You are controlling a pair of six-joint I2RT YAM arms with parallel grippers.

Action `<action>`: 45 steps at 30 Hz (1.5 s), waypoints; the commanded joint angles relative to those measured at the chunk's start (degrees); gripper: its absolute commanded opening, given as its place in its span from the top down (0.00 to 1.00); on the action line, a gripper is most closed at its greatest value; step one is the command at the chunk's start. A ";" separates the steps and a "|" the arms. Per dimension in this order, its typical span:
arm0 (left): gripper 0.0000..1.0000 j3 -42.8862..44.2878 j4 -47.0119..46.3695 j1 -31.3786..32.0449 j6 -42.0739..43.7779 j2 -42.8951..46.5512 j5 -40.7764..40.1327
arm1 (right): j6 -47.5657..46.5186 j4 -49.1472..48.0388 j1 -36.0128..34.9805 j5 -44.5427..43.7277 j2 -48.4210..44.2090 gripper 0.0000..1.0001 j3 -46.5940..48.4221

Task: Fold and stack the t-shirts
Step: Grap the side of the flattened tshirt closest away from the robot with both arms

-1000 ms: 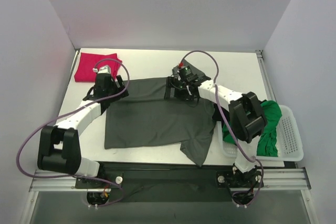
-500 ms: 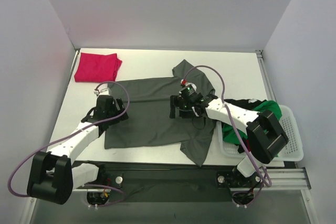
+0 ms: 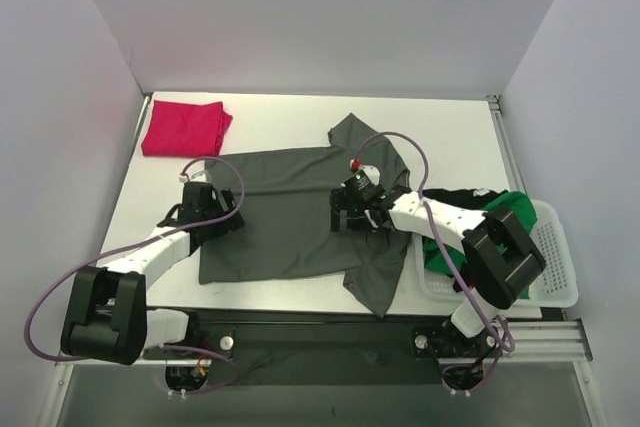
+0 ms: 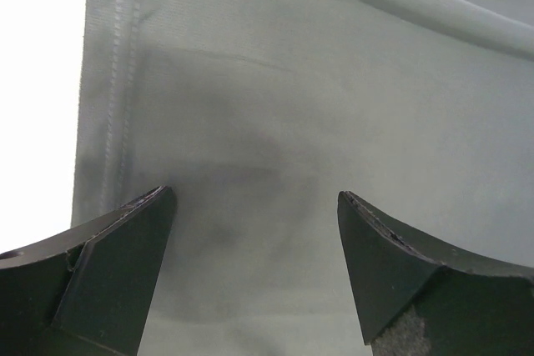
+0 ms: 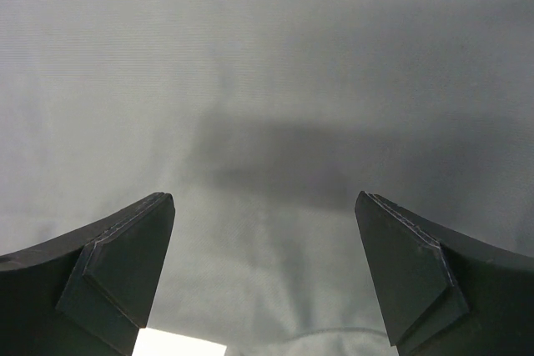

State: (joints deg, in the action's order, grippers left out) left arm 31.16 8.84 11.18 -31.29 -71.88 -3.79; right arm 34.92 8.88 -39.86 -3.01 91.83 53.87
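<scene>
The dark grey-green t-shirt (image 3: 285,212) lies spread flat in the middle of the table. My left gripper (image 3: 207,209) is open just above its left hemmed edge (image 4: 108,89). My right gripper (image 3: 352,215) is open over the shirt's right part; grey cloth (image 5: 267,106) fills the view between its fingers. A magenta-red t-shirt (image 3: 183,127) lies folded at the far left corner. The bright green t-shirt (image 3: 512,247) and a black one (image 3: 462,199) sit in the white basket (image 3: 556,267) at the right.
The basket stands at the table's right edge, close to the right arm's base. White walls close in the table at the back and both sides. Bare white tabletop (image 3: 450,142) shows at the far right.
Both grippers came back toward me from the shirt's far edge and now sit low and open over the cloth. The shirt's far right sleeve now lies spread out.
</scene>
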 commanded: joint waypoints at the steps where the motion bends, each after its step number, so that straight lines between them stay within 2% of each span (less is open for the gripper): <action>1: 0.10 -0.57 -6.20 -2.65 -0.09 -1.68 3.79 | 1.20 0.61 -0.31 -2.71 3.52 0.04 1.33; 6: 0.10 0.21 -7.61 -5.99 0.26 -4.06 6.34 | 1.38 0.34 0.22 -3.06 6.69 0.04 2.82; 19: 0.10 6.81 -11.21 -7.49 -0.09 -15.82 5.90 | -0.99 0.52 4.61 1.42 14.25 0.05 9.15; 31: 0.10 17.88 -10.34 -7.40 1.31 -23.92 2.93 | -4.15 3.07 8.91 6.78 21.37 0.05 21.10; 37: 0.10 22.27 -5.51 -6.26 2.90 -24.19 -2.27 | -6.43 5.44 9.80 8.10 23.74 0.05 26.89; 45: 0.09 19.29 -2.18 -4.24 4.22 -16.11 -10.34 | -8.46 7.11 9.53 8.01 19.89 0.06 28.14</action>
State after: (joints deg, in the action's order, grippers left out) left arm 50.74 4.60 6.07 -28.86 -93.58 -8.64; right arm 28.12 12.86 -30.30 4.51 115.28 80.27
